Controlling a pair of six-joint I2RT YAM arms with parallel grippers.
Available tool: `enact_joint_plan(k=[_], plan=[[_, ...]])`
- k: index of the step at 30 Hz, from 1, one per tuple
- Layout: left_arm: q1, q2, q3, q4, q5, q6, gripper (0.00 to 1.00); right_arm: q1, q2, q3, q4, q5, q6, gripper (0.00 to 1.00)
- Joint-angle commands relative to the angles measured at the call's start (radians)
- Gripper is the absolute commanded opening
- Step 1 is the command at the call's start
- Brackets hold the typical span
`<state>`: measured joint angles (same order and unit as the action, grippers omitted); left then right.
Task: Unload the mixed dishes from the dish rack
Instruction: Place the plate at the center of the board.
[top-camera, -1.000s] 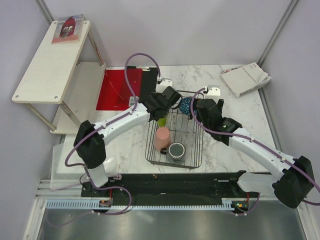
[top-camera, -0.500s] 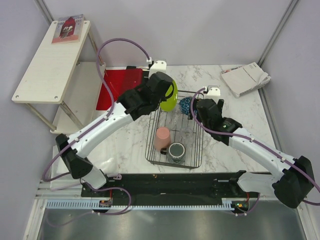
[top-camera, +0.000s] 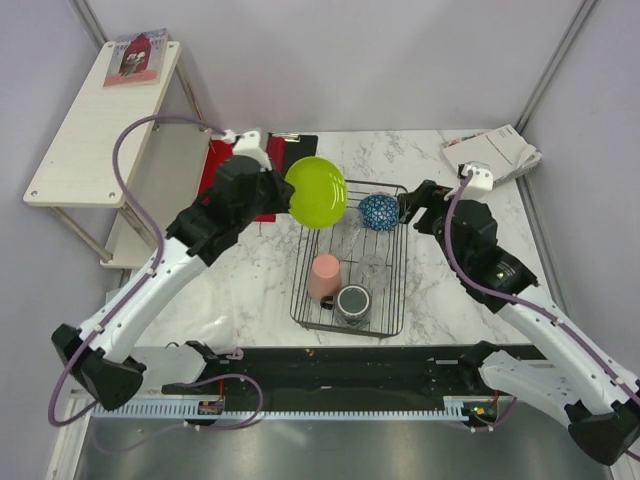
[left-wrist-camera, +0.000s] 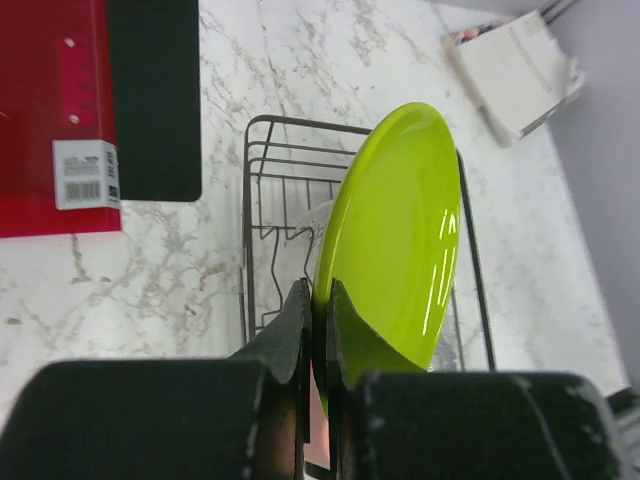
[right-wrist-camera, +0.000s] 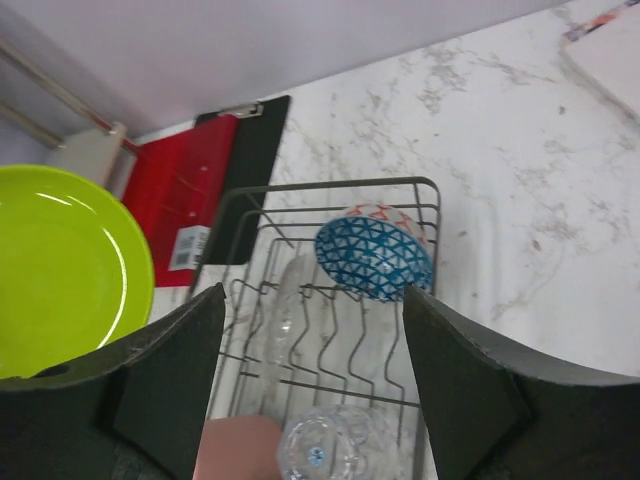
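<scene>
dish rack (top-camera: 404, 280): partly loaded | lime-green small plate (top-camera: 316, 192): glossy, on edge, lifted over the rack's far-left corner, rim clamped in left gripper (left-wrist-camera: 318, 300) | blue patterned bowl (top-camera: 378, 212): tipped on its side at the rack's far-right end, straight ahead of right gripper (right-wrist-camera: 312, 295), jaws apart, holding nothing; right arm nearer, likely to take the green plate from left gripper next
</scene>
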<state>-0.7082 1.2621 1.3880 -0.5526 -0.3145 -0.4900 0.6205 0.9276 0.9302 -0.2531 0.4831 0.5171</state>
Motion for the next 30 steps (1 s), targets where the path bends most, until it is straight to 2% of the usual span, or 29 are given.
enact_joint_plan(k=[1,7,14,20,23,24,26,27,30], plan=[[0.185,-0.141,-0.188,0.338,0.475,-0.191,0.02,-0.082,-0.038,0.032,0.083,-0.279,0.076,0.78],[0.231,-0.138,-0.256,0.48,0.713,-0.243,0.02,-0.139,-0.016,0.01,0.198,-0.563,0.151,0.84],[0.231,-0.112,-0.274,0.505,0.755,-0.265,0.02,-0.14,0.062,0.004,0.371,-0.724,0.224,0.84],[0.231,-0.101,-0.28,0.51,0.761,-0.268,0.02,-0.14,0.123,-0.007,0.469,-0.811,0.27,0.76],[0.231,-0.093,-0.287,0.513,0.761,-0.268,0.02,-0.14,0.151,0.001,0.453,-0.827,0.262,0.65],[0.231,-0.092,-0.287,0.513,0.764,-0.268,0.02,-0.14,0.16,-0.001,0.448,-0.828,0.261,0.54],[0.231,-0.09,-0.29,0.511,0.759,-0.268,0.02,-0.14,0.165,-0.007,0.44,-0.827,0.259,0.42],[0.231,-0.092,-0.291,0.51,0.747,-0.263,0.02,-0.14,0.162,-0.014,0.437,-0.816,0.261,0.29],[0.231,-0.101,-0.29,0.488,0.717,-0.246,0.02,-0.14,0.154,-0.021,0.407,-0.784,0.244,0.12]])
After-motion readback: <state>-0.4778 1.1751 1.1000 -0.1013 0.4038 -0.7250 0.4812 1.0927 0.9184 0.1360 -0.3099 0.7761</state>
